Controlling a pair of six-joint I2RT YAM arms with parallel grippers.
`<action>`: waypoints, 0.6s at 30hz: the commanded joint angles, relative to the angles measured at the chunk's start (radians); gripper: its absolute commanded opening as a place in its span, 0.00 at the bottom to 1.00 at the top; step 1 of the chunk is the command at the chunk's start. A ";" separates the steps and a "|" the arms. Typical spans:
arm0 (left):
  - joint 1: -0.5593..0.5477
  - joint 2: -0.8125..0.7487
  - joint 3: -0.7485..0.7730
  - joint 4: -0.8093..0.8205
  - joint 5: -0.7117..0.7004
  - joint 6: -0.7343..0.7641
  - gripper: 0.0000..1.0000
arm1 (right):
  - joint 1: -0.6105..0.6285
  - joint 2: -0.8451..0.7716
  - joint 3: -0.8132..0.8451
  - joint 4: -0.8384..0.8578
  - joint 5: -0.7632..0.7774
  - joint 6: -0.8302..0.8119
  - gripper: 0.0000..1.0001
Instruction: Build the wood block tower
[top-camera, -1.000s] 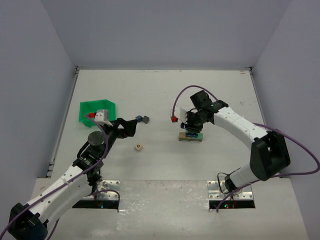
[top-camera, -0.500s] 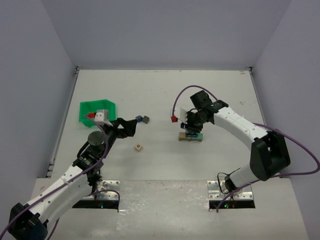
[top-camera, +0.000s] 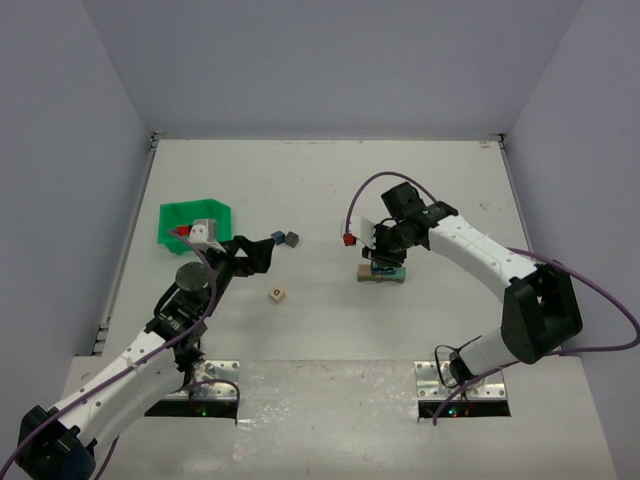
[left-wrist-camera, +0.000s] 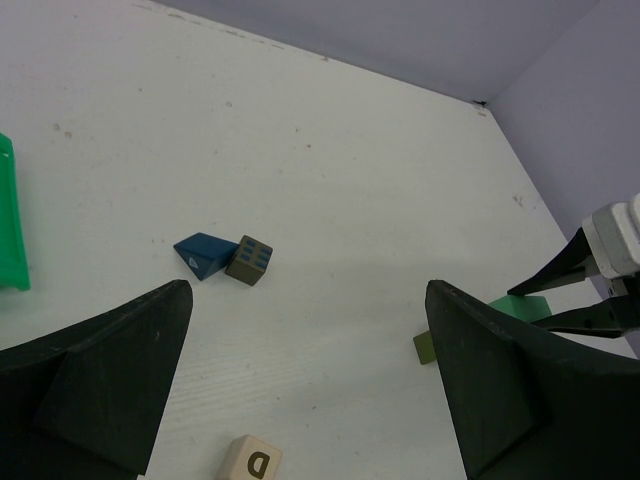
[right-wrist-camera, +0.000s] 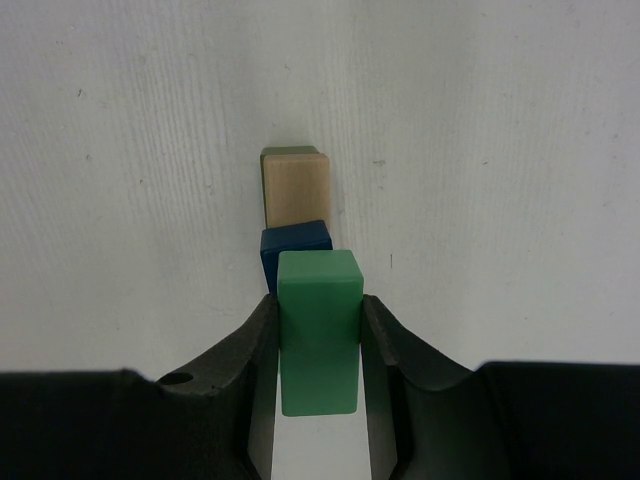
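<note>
Barely altered since a second ago. Across the surface (top-camera: 320, 130), same layout as before. Right arm (top-camera: 470, 248) static, right of centre in the overhead view. Left arm (top-camera: 120, 365) equally static, lower left. Bin (top-camera: 175, 215) unmoved at left. Tower (top-camera: 383, 272) unmoved just right of centre, directly under the right arm's wrist. Means no release yet: placing step judged unfinished, probably a pause to line up before letting go.

From the right wrist view: right tool (right-wrist-camera: 319, 300) closed narrow on the green block (right-wrist-camera: 318, 340), bottom centre of the frame, poised over the tower. Beyond its top edge, blue block (right-wrist-camera: 296, 243), then tan block (right-wrist-camera: 295, 190), then a sliver of an olive piece (right-wrist-camera: 290, 151). Cannot tell whether already resting on the blue block or hanging just clear of it.

From the left wrist view: left tool (left-wrist-camera: 308, 290) spread wide, holding nothing, pointed toward the blue wedge (left-wrist-camera: 203, 254) and dotted cube (left-wrist-camera: 248, 260), side by side and apparently touching, left of centre. D cube (left-wrist-camera: 250, 465) alone at the bottom edge. Likely standing by, pending seating of the green block.
</note>
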 joint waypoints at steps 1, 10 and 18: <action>-0.004 -0.006 0.031 0.027 -0.006 0.003 1.00 | 0.004 -0.032 -0.004 0.016 -0.007 0.004 0.31; -0.004 0.007 0.033 0.032 -0.007 0.008 1.00 | 0.004 -0.021 0.001 0.012 -0.011 -0.008 0.46; -0.004 0.013 0.033 0.040 -0.006 0.013 1.00 | 0.004 -0.022 0.007 0.004 -0.010 -0.017 0.62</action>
